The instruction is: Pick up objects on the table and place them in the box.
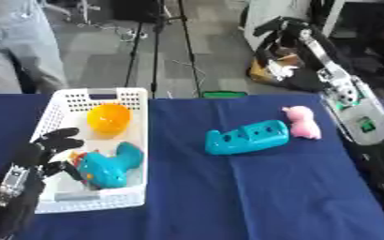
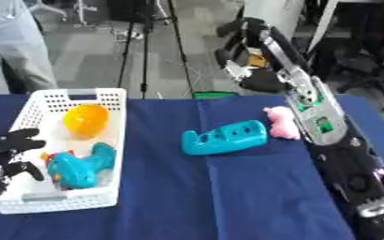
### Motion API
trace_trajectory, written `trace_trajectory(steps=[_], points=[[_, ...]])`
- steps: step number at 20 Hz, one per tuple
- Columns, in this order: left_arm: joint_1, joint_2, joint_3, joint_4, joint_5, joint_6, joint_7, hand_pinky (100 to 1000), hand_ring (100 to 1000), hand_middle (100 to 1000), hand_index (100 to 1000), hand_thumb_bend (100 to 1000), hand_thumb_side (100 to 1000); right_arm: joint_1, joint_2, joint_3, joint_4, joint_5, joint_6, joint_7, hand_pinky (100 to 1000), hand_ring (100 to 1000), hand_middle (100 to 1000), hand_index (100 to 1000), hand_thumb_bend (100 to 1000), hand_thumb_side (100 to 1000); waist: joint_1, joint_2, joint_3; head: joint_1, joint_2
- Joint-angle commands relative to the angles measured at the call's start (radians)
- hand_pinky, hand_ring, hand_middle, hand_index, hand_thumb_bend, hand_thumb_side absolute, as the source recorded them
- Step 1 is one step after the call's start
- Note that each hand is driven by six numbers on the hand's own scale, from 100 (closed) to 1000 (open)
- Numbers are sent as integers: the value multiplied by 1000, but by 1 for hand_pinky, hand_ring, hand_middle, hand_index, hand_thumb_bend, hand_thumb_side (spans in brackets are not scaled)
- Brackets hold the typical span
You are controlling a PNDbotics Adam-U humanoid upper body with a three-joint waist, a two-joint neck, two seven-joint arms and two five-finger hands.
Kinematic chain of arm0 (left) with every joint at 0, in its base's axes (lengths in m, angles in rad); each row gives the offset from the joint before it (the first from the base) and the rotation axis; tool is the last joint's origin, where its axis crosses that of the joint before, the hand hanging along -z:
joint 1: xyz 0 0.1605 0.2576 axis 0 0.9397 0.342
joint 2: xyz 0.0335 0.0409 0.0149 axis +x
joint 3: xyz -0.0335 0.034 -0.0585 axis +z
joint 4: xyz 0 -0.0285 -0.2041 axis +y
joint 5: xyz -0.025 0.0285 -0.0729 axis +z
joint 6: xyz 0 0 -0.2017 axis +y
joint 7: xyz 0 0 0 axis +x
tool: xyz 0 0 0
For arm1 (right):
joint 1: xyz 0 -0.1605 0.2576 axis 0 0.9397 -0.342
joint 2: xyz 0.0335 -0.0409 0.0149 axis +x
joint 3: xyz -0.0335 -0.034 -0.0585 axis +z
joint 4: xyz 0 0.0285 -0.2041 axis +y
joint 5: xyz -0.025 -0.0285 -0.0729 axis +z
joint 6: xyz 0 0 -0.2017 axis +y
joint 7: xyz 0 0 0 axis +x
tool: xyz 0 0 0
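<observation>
Lower left of the frame: the robot's black left hand [image 1: 41, 151] hangs over the near left rim of the white perforated plastic box [image 1: 136, 140], its fingers [image 1: 64, 136] spread and relaxed, holding nothing. Inside the box, nearest the hand, lies a teal plastic toy with red and orange details [image 1: 107, 168]; beyond it, toward the far end, sits an orange rounded plastic toy [image 1: 108, 118]. Centre of the frame, on the dark blue cloth-covered worktop [image 1: 253, 197], rests a teal block-shaped plastic toy with round holes [image 1: 247, 137], and just beside its right end stands a small pink soft figure [image 1: 303, 122]. Upper right: the right arm [image 2: 310, 103] extends far off; its hand is partly open and holds nothing. Count: one box; two toys inside; two outside. By judgement, the task is about half done.
</observation>
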Motion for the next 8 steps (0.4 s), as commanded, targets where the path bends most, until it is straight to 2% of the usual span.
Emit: trace_trajectory(steps=[1, 8], points=[[-4, 20, 13, -13, -4, -2, 17, 460, 815, 827, 772, 287, 988, 42, -61, -33, -89, -63, 18, 12, 448, 580, 673, 772, 255, 503, 9, -7, -15, 10, -5], [6, 22, 21, -18, -9, -3, 35, 457, 814, 826, 771, 276, 993, 181, -63, -85, -191, -103, 51, 60, 431, 561, 651, 752, 237, 510, 35, 1, -58, 28, 17]])
